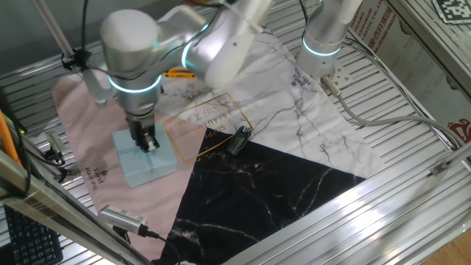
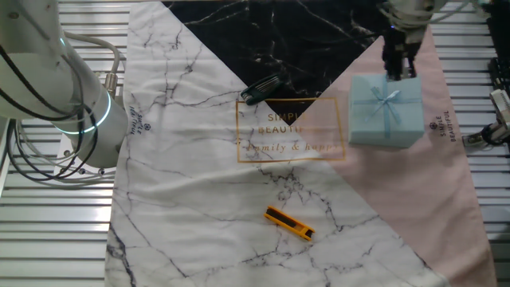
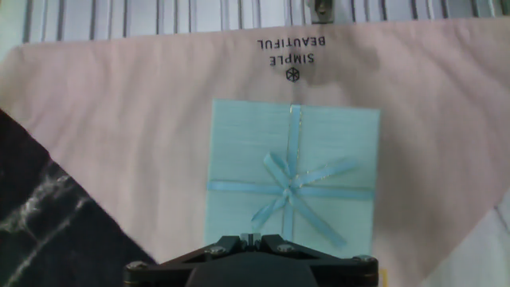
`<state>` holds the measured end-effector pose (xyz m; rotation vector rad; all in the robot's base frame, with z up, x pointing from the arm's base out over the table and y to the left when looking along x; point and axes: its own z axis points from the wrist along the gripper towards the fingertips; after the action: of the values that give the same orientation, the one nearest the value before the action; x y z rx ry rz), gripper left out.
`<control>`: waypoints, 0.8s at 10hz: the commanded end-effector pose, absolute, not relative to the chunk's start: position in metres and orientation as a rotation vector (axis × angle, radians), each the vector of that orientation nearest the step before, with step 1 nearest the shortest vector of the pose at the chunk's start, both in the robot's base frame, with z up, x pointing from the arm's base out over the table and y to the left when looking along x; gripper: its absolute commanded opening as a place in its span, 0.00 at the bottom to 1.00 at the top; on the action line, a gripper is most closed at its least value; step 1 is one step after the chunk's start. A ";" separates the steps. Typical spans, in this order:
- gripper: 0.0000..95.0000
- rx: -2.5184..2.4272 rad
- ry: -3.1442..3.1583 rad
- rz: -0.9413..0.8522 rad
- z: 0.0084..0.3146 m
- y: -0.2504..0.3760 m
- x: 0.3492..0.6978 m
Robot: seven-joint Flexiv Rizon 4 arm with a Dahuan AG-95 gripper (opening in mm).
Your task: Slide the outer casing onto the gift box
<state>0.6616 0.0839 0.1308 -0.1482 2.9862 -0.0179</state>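
The outer casing [image 1: 146, 158], a thick pale blue square box with a ribbon-and-bow cross on top, lies on the pink part of the cloth. It also shows in the other fixed view [image 2: 386, 110] and in the hand view [image 3: 291, 179]. The gift box tray with the black inside does not show as a separate thing in any view. My gripper [image 1: 150, 142] points down over one edge of the casing, close above it or touching it. It also shows in the other fixed view [image 2: 400, 68]. In the hand view the gripper [image 3: 251, 237] has its fingers closed together with nothing between them.
A black clip-like object [image 2: 263, 86] lies near the cloth's middle. A yellow cutter [image 2: 289, 223] lies on the white marble part. A second arm's base [image 2: 72, 104] stands at the cloth's edge. A silver tool [image 1: 121, 217] and cables lie on the slatted table beside the pink corner.
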 end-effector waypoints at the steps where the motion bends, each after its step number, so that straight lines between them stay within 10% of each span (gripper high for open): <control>1: 0.00 -0.163 2.996 -0.028 0.128 0.083 0.669; 8: 0.00 -0.128 3.012 -0.062 0.127 0.074 0.684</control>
<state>0.6863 0.0744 0.1267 -0.1226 3.0121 -0.0622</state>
